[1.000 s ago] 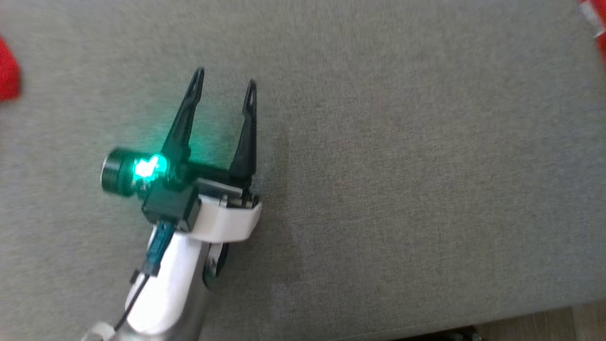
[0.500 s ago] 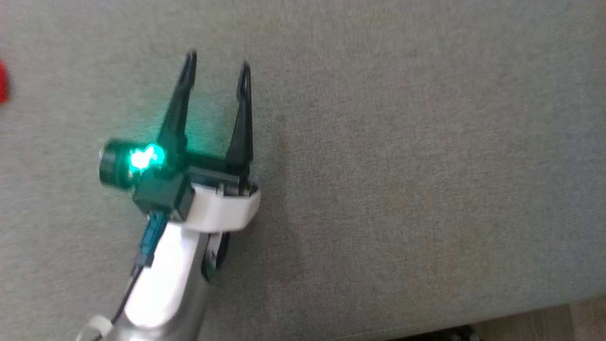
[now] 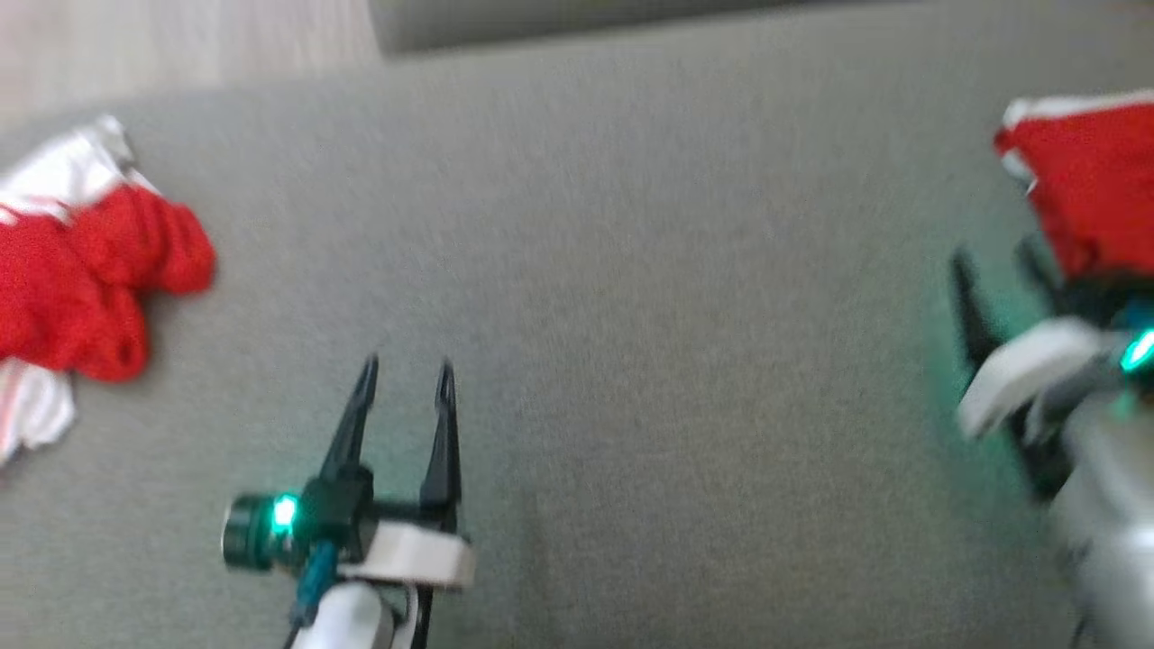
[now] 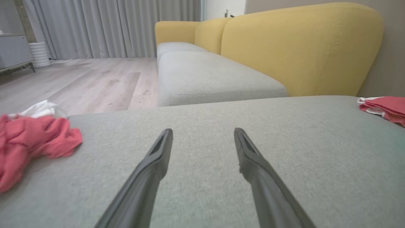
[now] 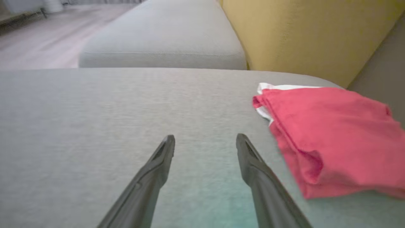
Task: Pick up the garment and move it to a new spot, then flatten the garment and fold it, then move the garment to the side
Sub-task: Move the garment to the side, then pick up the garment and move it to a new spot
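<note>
A folded red garment with a white edge [image 3: 1082, 171] [image 5: 332, 136] [image 4: 384, 107] lies flat at the right end of the grey cushion [image 3: 685, 342]. My right gripper [image 3: 992, 257] [image 5: 205, 137] stands open just left of it, nothing between its fingers, not touching the cloth. A crumpled red and white garment [image 3: 81, 270] [image 4: 28, 139] sits in a heap at the cushion's left end. My left gripper [image 3: 406, 365] [image 4: 202, 131] is open and empty over bare cushion, to the right of that heap and apart from it.
Beyond the cushion's far edge there is a gap, then a grey sofa seat [image 4: 208, 76] with a yellow backrest [image 4: 300, 47] on the right. Wooden floor [image 4: 88, 82], grey curtains [image 4: 110, 25] and a low cabinet [image 4: 14, 50] lie further off on the left.
The head view has shifted, so both garments and the right gripper have come into it. The left gripper stays open and empty over the cushion.
</note>
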### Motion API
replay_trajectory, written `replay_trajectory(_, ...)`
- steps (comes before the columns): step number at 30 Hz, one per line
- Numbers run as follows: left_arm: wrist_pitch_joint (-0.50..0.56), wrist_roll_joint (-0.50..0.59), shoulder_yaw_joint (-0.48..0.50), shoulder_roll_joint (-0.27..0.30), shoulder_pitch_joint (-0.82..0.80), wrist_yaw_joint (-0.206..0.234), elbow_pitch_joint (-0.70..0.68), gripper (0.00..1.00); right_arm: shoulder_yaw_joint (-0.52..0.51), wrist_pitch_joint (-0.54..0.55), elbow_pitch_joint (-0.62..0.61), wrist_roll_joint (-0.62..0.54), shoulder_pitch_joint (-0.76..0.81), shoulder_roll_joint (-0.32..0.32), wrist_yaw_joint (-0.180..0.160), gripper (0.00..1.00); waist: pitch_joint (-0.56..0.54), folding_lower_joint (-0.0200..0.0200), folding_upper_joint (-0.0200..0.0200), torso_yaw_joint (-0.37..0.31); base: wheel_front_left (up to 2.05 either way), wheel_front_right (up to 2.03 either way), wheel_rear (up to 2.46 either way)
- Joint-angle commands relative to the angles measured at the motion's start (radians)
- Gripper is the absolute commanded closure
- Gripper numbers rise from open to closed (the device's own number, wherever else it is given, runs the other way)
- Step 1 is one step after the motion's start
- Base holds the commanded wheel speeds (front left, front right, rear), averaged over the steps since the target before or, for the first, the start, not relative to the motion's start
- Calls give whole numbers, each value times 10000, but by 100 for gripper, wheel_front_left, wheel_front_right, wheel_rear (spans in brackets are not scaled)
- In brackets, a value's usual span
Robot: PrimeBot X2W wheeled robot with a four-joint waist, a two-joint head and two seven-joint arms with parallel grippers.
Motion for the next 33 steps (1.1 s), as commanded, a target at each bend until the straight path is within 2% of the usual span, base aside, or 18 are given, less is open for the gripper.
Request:
replay_trajectory(1, -21, -66, 374, 13, 48, 69, -162, 0, 199, -249, -387, 131, 488, 45, 67, 0, -1569, 3, 0, 344, 0, 0, 0)
replay_trajectory(4, -21, -149, 529, 13, 426, 71, 68, 0, 139, -430, -1119, 530, 1717, 683, 67, 0, -2244, 3, 0, 516, 0, 0, 0)
replay_trajectory(6, -21, -180, 687, 13, 578, 61, 128, 0, -189, -441, -2261, 591, 2519, 1024, 67, 0, -2501, 3, 0, 590, 0, 0, 0)
replay_trajectory(10, -21, 31, 886, 13, 845, -45, 451, 0, -973, -446, -4437, -164, 4348, 1672, 67, 0, -2966, 3, 0, 722, 0, 0, 0)
replay_trajectory(13, -21, 151, 998, 13, 1013, -133, 738, 0, -1531, -447, -5293, -989, 5478, 2245, 67, 0, -3295, 3, 0, 732, 0, 0, 0)
replay_trajectory(17, -21, 197, 1119, 13, 1259, -130, 960, 0, -1507, -448, -5746, -1744, 6224, 2556, 67, 0, -3569, 3, 0, 716, 0, 0, 0)
replay_trajectory(20, -21, 315, 1267, 13, 1361, -13, 1050, 0, -1558, -448, -5921, -1764, 6335, 2672, 67, 0, -3634, 3, 0, 684, 0, 0, 0)
replay_trajectory(33, -21, 354, 1394, 13, 1484, -132, 943, 0, -1971, -449, -6020, -1682, 6355, 2748, 67, 0, -3597, 3, 0, 881, 0, 0, 0)
